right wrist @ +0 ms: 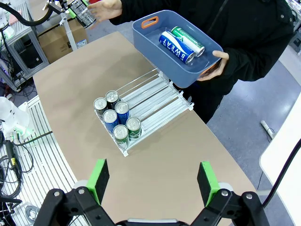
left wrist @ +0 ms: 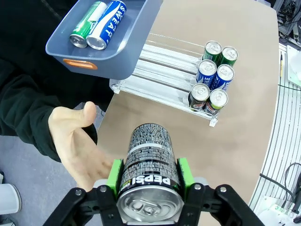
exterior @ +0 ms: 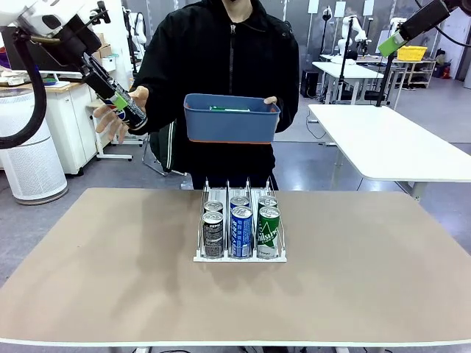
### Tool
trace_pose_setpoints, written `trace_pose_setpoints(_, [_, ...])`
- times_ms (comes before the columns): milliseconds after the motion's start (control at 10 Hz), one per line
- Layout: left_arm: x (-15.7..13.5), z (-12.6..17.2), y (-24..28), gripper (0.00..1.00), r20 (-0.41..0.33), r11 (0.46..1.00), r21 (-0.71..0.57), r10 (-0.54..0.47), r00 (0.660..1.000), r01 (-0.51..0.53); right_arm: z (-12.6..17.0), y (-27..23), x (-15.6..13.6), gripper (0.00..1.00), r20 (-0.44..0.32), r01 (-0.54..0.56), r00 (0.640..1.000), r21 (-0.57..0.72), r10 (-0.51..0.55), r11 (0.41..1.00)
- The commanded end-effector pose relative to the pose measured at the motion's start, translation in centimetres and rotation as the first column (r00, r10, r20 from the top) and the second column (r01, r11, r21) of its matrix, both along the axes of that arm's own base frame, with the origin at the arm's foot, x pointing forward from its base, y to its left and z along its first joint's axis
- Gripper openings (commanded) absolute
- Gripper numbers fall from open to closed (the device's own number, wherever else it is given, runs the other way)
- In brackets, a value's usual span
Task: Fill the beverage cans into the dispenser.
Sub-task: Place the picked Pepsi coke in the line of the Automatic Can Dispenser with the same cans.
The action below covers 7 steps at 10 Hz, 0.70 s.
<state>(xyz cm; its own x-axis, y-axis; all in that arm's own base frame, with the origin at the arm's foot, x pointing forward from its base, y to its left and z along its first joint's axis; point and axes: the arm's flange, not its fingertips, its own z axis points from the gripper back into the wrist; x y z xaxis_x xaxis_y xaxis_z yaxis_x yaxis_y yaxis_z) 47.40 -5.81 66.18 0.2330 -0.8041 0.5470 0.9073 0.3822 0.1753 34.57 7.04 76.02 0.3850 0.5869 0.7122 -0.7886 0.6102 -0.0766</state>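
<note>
Left gripper (left wrist: 149, 175) is clamped on the black Pepsi can (left wrist: 148, 150) near its top, up at 10 o'clock from the rack (exterior: 239, 259). Person's open hand (left wrist: 77, 146) is just beside the can. Right gripper (right wrist: 154, 181) is spread wide, empty. Risks:
- The swing clips that palm.
- The blue tub (exterior: 231, 125) at the rack's 12 o'clock blocks the back-end drop.
- The tilted can jams on the lane wires.
</note>
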Motion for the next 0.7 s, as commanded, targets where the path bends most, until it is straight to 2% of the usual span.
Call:
trace_pose_setpoints(0, [-1.9, 0.5, -1.1, 0.58, 0.000, 1.000, 0.011, 0.021, 1.000, -0.021, -0.1, 0.0, 0.0, 1.00, -0.001, -0.001, 1.000, -0.003, 0.001, 1.000])
trace_pose_setpoints(200, [-3.3, 0.3, -3.1, 0.58, 0.003, 0.997, 0.036, 0.066, 0.998, -0.066, -0.1, 0.0, 0.0, 1.00, -0.001, -0.001, 1.000, -0.003, 0.001, 1.000])
trace_pose_setpoints(300, [-4.6, -0.1, -4.5, 0.58, -0.018, 0.998, 0.045, 0.043, 0.999, -0.043, -0.1, 0.0, 0.0, 1.00, -0.001, -0.001, 1.000, -0.003, 0.001, 1.000])
trace_pose_setpoints(600, [-6.8, -1.4, -7.7, 0.58, -0.041, 0.996, 0.034, 0.084, 0.996, -0.082, -0.1, 0.0, 0.0, 1.00, -0.001, -0.001, 1.000, -0.003, 0.001, 1.000])
